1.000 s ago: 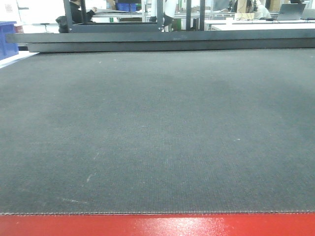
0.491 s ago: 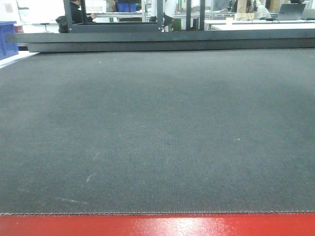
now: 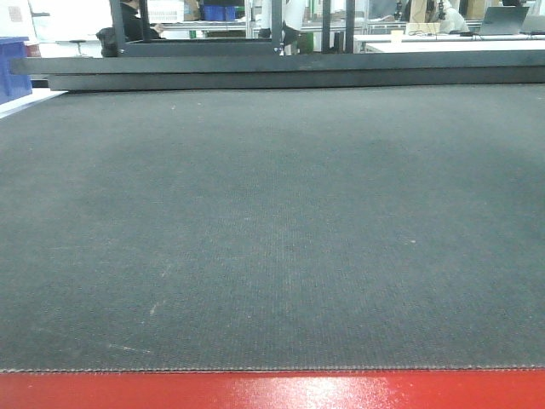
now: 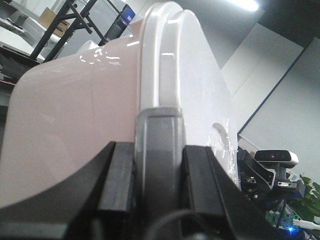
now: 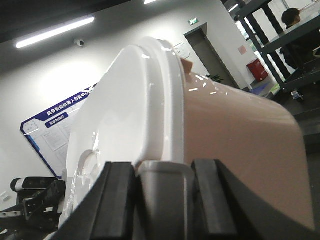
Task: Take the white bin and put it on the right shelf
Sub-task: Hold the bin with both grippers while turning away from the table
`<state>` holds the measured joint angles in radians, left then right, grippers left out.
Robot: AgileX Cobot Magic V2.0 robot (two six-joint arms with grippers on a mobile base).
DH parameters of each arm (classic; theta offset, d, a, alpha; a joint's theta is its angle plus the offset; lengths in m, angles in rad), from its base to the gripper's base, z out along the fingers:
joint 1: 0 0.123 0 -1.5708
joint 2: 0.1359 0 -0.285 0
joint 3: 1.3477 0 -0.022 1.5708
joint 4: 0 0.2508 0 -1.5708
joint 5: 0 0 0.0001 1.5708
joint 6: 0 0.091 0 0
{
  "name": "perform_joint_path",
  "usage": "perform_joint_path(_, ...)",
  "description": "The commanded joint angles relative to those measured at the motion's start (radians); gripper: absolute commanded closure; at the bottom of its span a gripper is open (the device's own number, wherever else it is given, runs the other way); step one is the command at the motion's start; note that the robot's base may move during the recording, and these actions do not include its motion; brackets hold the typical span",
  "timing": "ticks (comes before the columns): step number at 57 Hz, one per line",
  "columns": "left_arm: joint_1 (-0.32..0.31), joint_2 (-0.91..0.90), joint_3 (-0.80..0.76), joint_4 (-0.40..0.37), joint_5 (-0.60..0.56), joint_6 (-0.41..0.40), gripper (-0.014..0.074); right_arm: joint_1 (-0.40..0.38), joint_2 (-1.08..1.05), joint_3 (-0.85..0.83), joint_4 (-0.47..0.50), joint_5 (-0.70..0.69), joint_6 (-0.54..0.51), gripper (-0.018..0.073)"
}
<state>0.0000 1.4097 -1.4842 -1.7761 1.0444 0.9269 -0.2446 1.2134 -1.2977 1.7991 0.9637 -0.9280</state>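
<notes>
The white bin is held between my two grippers; neither it nor they show in the front view. In the left wrist view its pinkish-white body [image 4: 75, 110] fills the left and its white lid [image 4: 200, 75] the right. My left gripper [image 4: 159, 150] is shut on a grey clasp [image 4: 159, 130] at the bin's rim. In the right wrist view the lid [image 5: 115, 110] lies left and the body [image 5: 235, 130] right. My right gripper [image 5: 165, 170] is shut on a grey clasp [image 5: 165, 172] at the rim. The right shelf is out of view.
A dark mat [image 3: 272, 230] on a red-edged table [image 3: 272, 392] fills the front view. A blue crate [image 3: 10, 68] stands at the far left and black frames [image 3: 196, 47] at the back. Each wrist view shows the opposite arm's camera [image 4: 275, 157] [image 5: 30, 185].
The front view has not shifted against the background since a second ago. The mat and table look the same.
</notes>
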Motion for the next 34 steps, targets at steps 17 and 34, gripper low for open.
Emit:
perform_joint_path(17,-0.045,-0.045,-0.039,-0.139,0.286,0.017,0.0713,0.038,-0.039,-0.034,0.114,0.179,-0.009,0.0499)
perform_joint_path(34,-0.045,-0.045,-0.039,-0.139,0.286,0.017,0.0713,0.038,-0.037,-0.034,0.114,0.105,-0.009,0.0499)
